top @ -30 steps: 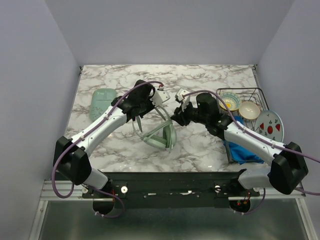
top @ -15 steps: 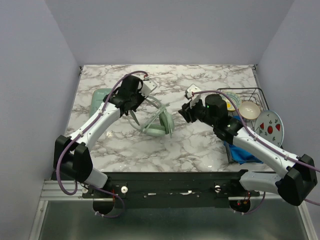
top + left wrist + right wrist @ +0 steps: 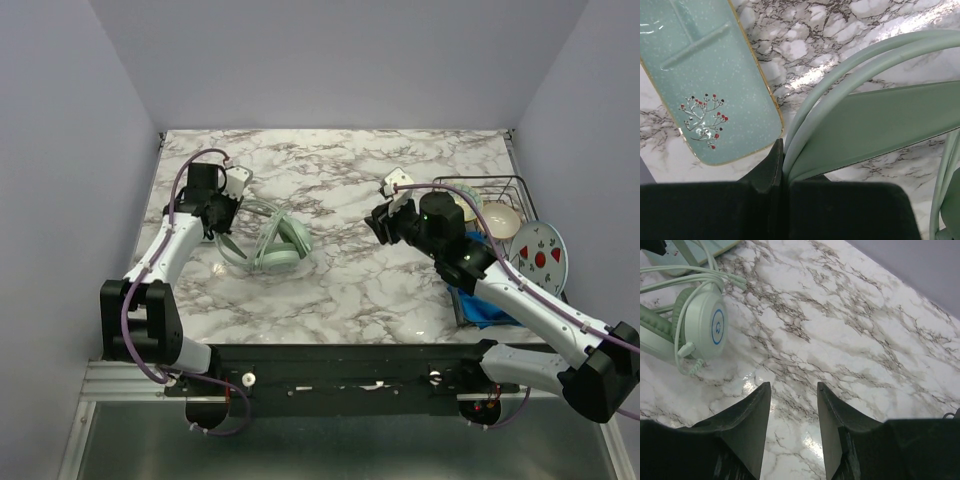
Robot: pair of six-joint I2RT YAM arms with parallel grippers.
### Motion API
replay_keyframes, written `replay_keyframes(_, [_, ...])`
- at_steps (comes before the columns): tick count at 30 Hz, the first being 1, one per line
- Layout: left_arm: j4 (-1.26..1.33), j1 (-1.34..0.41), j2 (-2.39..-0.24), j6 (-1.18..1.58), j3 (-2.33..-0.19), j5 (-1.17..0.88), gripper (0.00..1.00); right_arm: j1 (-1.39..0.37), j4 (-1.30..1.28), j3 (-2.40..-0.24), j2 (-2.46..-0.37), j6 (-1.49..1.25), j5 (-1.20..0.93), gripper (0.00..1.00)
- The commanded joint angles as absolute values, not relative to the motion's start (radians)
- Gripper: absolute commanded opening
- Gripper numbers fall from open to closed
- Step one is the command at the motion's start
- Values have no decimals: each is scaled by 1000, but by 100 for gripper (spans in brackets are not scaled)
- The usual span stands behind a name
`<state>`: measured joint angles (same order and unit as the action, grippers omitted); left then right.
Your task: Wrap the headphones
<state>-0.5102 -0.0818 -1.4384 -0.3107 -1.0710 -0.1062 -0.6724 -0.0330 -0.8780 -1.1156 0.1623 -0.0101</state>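
While moving the headphones (image 3: 272, 248) leftward at the left of the marble table (image 3: 340, 290), just right of the mint case (image 3: 705, 85), grips the headband (image 3: 880, 125) with the left gripper (image 3: 783, 160) fully closed. Carries the headphones with cable wound around them. Holds the right gripper (image 3: 792, 387) empty, fingers (image 3: 747, 415) parted, over bare marble well right of the ear cup (image 3: 707, 325); judged free to gather loose cable.
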Motion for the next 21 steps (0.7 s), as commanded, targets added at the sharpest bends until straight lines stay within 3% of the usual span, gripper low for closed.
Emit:
replay_keyframes(1, [-468, -23, -1405, -248, -1054, -299, 0, -673, -57, -867, -1114, 167, 20, 50])
replay_keyframes(15, [-391, 23, -1405, -383, -836, -331, 0, -673, -63, -870, -1115, 173, 5, 50])
replay_keyframes(16, [-388, 23, -1417, -388, -835, -333, 3, -673, -64, -867, -1114, 175, 5, 50])
replay_keyframes(17, [-377, 23, -1440, -393, -830, -331, 15, -673, -64, -867, -1112, 173, 5, 50])
replay_keyframes(21, [-362, 23, -1489, -408, -833, -318, 26, -673, -67, -867, -1104, 178, 5, 51])
